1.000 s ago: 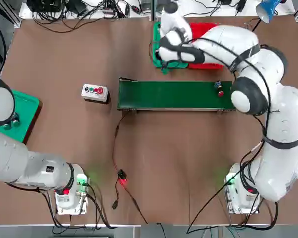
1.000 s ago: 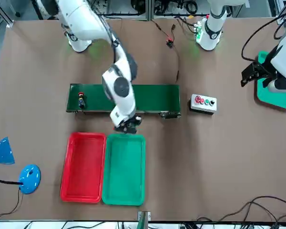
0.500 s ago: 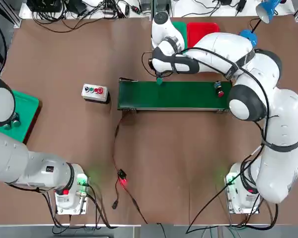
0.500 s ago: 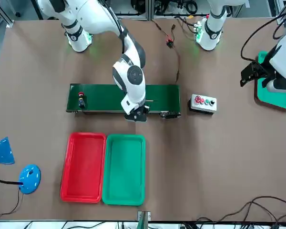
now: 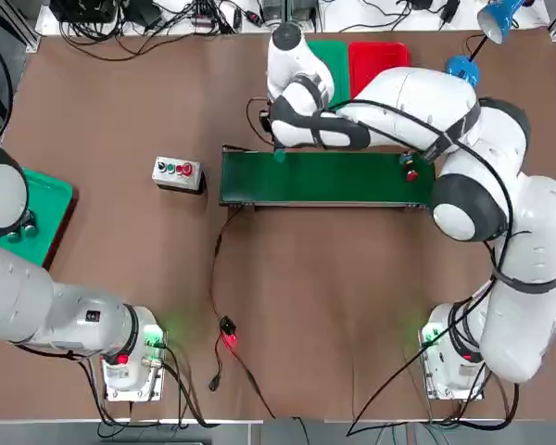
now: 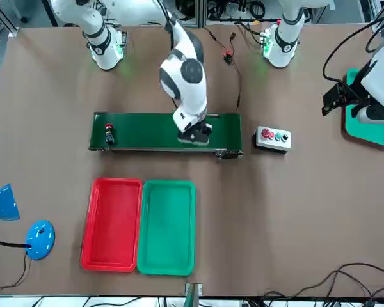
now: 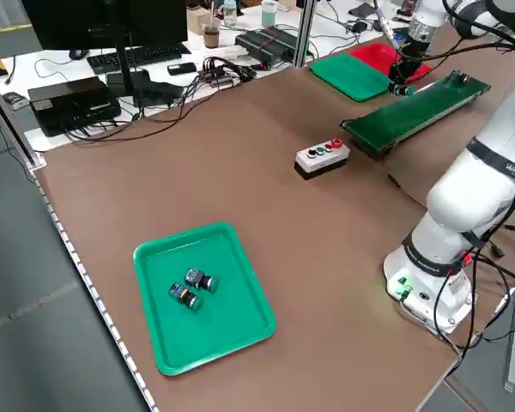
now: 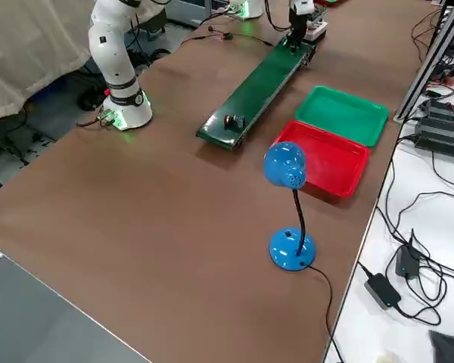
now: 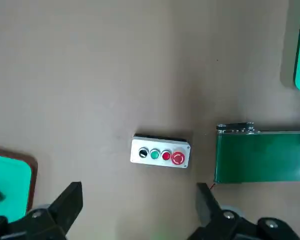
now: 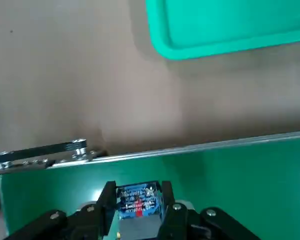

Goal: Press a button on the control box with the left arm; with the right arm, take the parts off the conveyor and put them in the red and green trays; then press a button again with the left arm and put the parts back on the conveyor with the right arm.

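My right gripper [image 5: 279,154] hangs over the green conveyor [image 5: 343,178] at its end nearest the control box [image 5: 177,172]. In the right wrist view the gripper [image 10: 137,192] is shut on a small blue part [image 10: 136,204] just above the belt [image 10: 240,165]. Another part with a red cap [image 5: 410,168] lies at the belt's opposite end. Beyond the conveyor the red tray [image 6: 112,224] and green tray [image 6: 168,227] show nothing inside. My left gripper [image 9: 140,215] stands open, well back from the control box [image 9: 160,152], above the table's left edge.
A second green tray [image 7: 202,296] holding two small parts [image 7: 189,287] sits at the table's left edge under the left arm. A blue desk lamp [image 6: 25,224] stands beside the red tray. A cable with a red clip [image 5: 227,336] runs from the conveyor toward the bases.
My right gripper has swung from the green tray's near edge onto the conveyor and along it toward the control box end, carrying the blue part. The left arm has stayed still.
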Controlling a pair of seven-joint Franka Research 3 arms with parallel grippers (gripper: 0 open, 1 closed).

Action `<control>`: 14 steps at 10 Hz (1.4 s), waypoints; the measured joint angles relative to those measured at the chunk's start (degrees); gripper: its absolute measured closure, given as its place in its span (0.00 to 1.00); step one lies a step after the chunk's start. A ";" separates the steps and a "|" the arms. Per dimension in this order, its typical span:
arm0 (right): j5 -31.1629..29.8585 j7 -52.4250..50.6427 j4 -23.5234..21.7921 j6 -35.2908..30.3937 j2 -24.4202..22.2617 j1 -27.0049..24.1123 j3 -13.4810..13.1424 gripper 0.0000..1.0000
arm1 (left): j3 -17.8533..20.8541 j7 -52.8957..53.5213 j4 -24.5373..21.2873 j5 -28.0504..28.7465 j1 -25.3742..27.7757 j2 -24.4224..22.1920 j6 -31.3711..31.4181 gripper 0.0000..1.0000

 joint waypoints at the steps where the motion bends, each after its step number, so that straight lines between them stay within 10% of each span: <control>1: -0.02 0.24 -0.30 0.36 0.01 0.37 -0.01 0.59 | 0.00 0.00 0.00 0.00 0.02 0.00 0.00 0.00; 14: -6.62 0.21 -7.66 7.11 0.82 0.66 -0.87 0.59 | -0.10 0.00 0.00 0.00 -0.01 0.00 0.00 0.00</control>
